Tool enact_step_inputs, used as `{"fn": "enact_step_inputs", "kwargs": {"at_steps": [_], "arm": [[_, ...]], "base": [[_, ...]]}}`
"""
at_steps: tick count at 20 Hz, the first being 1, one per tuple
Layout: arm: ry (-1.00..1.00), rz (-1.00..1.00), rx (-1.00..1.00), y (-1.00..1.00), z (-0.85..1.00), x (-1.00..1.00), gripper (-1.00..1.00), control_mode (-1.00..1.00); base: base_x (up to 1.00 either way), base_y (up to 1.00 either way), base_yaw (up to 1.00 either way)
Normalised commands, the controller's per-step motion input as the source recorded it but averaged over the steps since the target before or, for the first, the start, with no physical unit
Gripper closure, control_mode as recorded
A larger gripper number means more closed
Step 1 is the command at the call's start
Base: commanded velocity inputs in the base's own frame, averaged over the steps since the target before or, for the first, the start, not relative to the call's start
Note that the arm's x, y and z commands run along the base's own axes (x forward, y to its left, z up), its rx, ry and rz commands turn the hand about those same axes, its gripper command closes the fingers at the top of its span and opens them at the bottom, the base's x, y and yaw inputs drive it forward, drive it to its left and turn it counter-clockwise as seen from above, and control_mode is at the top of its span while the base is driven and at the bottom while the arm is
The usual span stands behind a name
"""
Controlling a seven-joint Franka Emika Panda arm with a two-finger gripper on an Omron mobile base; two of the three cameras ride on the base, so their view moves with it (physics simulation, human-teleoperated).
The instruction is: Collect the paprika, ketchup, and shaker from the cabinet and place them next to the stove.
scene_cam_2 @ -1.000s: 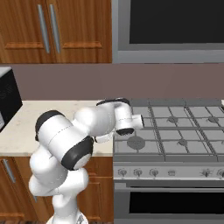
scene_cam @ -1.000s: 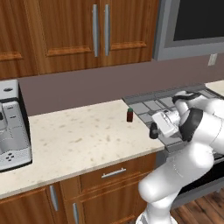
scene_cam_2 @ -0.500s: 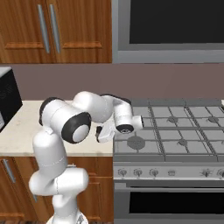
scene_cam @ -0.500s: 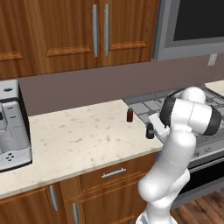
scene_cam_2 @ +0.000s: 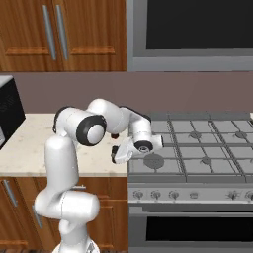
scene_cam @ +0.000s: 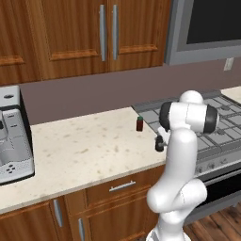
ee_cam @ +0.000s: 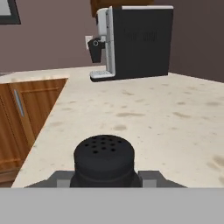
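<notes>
The gripper [ee_cam: 105, 177] is clamped on the shaker [ee_cam: 104, 160], jaws pressed in on both sides of that black, rounded top with the little holes. In the left base view the shaker [scene_cam: 159, 144] hangs low over the front edge of the countertop [scene_cam: 89, 150], right beside the stove [scene_cam: 221, 127]; whether it touches the stone or floats just above, I can't tell. From the right side the gripper [scene_cam_2: 116, 154] sits at the seam between counter and stove [scene_cam_2: 197, 148], with the arm [scene_cam_2: 79, 148] curled around in front of it.

Going by size: wooden wall cabinets with long metal handles [scene_cam: 107, 33] run along the top, a microwave [scene_cam: 207, 28] hangs above the range, and the speckled counter stretches off to the left. A coffee machine [scene_cam: 12, 136] stands at the far left end of it, and the hand view looks straight at that same coffee machine [ee_cam: 131, 43] across the stone.

Smallest bit: the paprika [scene_cam: 140, 123], dark-red jar with green lid, stands upright on the counter just beside the stove's left edge, behind the shaker and apart from it.
</notes>
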Motion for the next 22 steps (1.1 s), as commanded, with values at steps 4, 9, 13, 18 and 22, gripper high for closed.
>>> {"fn": "enact_step_inputs", "kwargs": {"at_steps": [4, 9, 13, 18, 22], "arm": [[0.00, 0.00, 0.00, 0.00, -0.26, 0.27, 1.00, -1.00], [0.00, 0.00, 0.00, 0.02, -0.19, 0.34, 1.00, -1.00], [0.00, 0.00, 0.00, 0.17, -0.30, 0.21, -1.00, -1.00], [0.00, 0.00, 0.00, 0.05, -0.14, 0.02, -1.00, -1.00], [0.00, 0.00, 0.00, 0.00, 0.07, -0.08, -1.00, -1.00]], "base": [[0.00, 0.00, 0.00], [0.00, 0.00, 0.00], [0.00, 0.00, 0.00], [0.00, 0.00, 0.00], [0.00, 0.00, 0.00]]}}
